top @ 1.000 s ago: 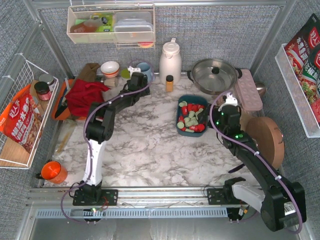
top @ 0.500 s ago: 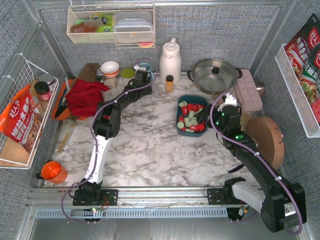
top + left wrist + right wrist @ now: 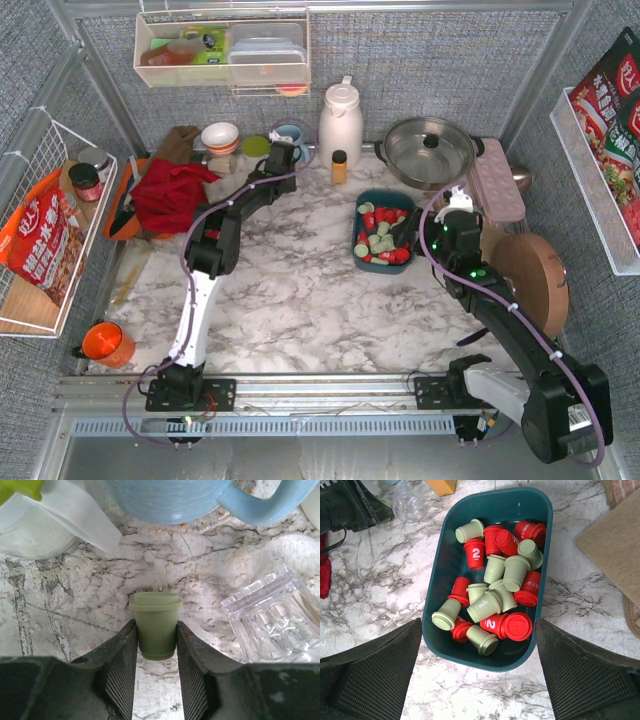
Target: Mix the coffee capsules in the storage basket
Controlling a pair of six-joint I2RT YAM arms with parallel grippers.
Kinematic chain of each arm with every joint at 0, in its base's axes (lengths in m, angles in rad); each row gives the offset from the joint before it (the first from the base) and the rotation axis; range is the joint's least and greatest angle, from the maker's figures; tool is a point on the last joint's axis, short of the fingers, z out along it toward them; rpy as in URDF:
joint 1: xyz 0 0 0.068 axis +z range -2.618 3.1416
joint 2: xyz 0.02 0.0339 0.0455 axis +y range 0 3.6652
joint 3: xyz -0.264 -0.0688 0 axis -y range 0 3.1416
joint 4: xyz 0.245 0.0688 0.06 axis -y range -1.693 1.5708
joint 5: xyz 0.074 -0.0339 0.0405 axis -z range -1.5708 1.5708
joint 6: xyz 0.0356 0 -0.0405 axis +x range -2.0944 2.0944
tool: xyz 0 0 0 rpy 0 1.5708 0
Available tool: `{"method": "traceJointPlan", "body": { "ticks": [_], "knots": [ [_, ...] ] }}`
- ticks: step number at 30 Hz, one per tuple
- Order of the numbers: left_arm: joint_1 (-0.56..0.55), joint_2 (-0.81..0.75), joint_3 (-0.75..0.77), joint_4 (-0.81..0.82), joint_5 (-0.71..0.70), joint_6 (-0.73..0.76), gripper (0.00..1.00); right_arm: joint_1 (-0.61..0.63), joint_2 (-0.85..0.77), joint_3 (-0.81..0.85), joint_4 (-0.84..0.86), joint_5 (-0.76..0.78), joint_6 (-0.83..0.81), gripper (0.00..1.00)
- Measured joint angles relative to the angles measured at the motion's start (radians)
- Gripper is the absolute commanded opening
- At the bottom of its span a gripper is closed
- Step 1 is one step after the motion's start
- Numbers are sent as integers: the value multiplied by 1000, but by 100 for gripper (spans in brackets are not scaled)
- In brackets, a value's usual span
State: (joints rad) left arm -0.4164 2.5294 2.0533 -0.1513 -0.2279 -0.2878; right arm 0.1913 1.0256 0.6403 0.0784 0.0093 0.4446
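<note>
1. The left tool (image 3: pixel 156 641) was pressed onto a lone green capsule (image 3: pixel 156 614). Its two fingers touched both sides, so the capsule looked pinched.
2. That capsule stood upright on the table (image 3: pixel 75 605), far to the left of the storage basket (image 3: pixel 442 562). It was just beside a blue mug (image 3: pixel 170 500) and a clear glass (image 3: pixel 270 615).
3. A second before, the left arm (image 3: pixel 215 245) was a bit higher up. It had come down and a bit toward the basket to reach this spot.
4. The right tool (image 3: pixel 477 630) was spread wide and hung right above the basket. It had hardly moved.
5. The other coffee capsules (image 3: pixel 495 580), red and green, lay in a jumbled heap inside the basket.
6. I think the lost capsule had to come back to the basket first, so the mixing had to wait.
</note>
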Motion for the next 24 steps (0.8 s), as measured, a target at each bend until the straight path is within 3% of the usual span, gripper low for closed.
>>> {"method": "traceJointPlan", "body": {
  "ticks": [8,11,15,24],
  "knots": [
    [-1,-45,-60,2,21,40,31,0,19,0,0,-11,0,98],
    [-2,-122,-162,26,40,55,31,0,32,3,-1,-16,0,98],
    [-6,-338,-463,171,95,92,31,2,49,15,0,-32,-12,98],
    [-61,-887,-1184,724,342,187,29,61,106,74,19,-162,-64,97]
  ]
}}
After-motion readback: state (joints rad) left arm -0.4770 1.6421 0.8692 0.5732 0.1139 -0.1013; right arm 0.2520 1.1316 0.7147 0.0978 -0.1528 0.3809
